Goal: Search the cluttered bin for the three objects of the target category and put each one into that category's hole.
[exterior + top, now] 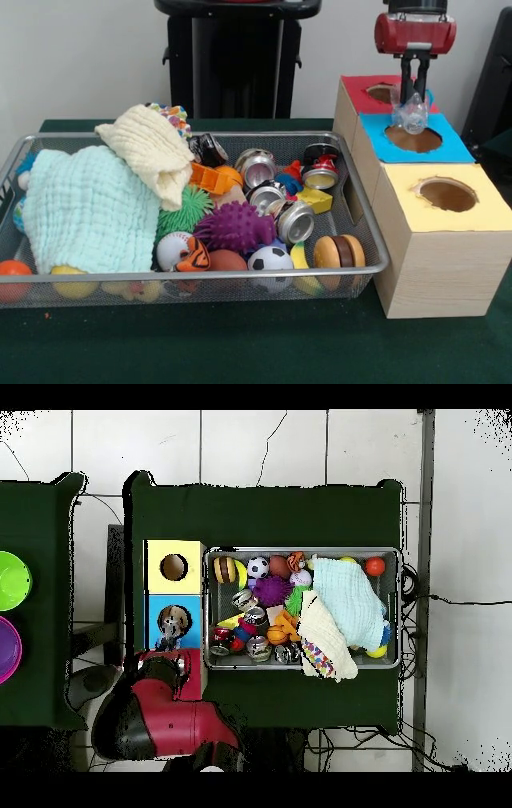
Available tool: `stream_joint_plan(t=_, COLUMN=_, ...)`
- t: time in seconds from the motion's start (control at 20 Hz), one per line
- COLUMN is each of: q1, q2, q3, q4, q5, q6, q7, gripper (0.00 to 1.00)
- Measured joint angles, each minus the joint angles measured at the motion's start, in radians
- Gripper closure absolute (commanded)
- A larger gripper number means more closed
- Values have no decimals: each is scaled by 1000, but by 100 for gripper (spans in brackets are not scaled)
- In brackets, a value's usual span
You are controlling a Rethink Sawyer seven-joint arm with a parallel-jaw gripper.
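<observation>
My gripper [414, 102] hangs at the right, over the round hole of the blue-topped box [448, 148]. It is shut on a crumpled clear plastic piece [413, 116], which dangles just above that hole. In the overhead view the gripper [172, 624] and the clear piece sit over the blue box [156, 612]. A red-topped box [356, 94] lies behind it and a yellow-topped box [480, 210] in front. The wire bin [72, 136] holds several crushed cans [296, 222], a purple spiky ball [234, 226], a soccer ball [270, 260] and a toy hamburger [338, 252].
A mint cloth [88, 208] and a cream cloth [152, 152] cover the bin's left half and hide what lies under them. The three boxes stand in a row against the bin's right side. Green and purple bowls [10, 579] sit on a separate table.
</observation>
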Motion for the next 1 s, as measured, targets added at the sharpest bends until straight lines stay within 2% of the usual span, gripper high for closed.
stream_joint_plan(t=0.45, q1=-40, q2=19, q3=21, q4=-21, q5=0, q6=-3, q7=0, gripper=100)
stream_joint_plan(t=0.5, q1=-54, q2=27, q3=30, q4=-28, q5=0, q6=-3, q7=0, gripper=0)
stream_joint_plan(t=1.0, q1=-60, q2=49, q3=32, q4=-49, q5=0, q6=0, q7=0, gripper=0)
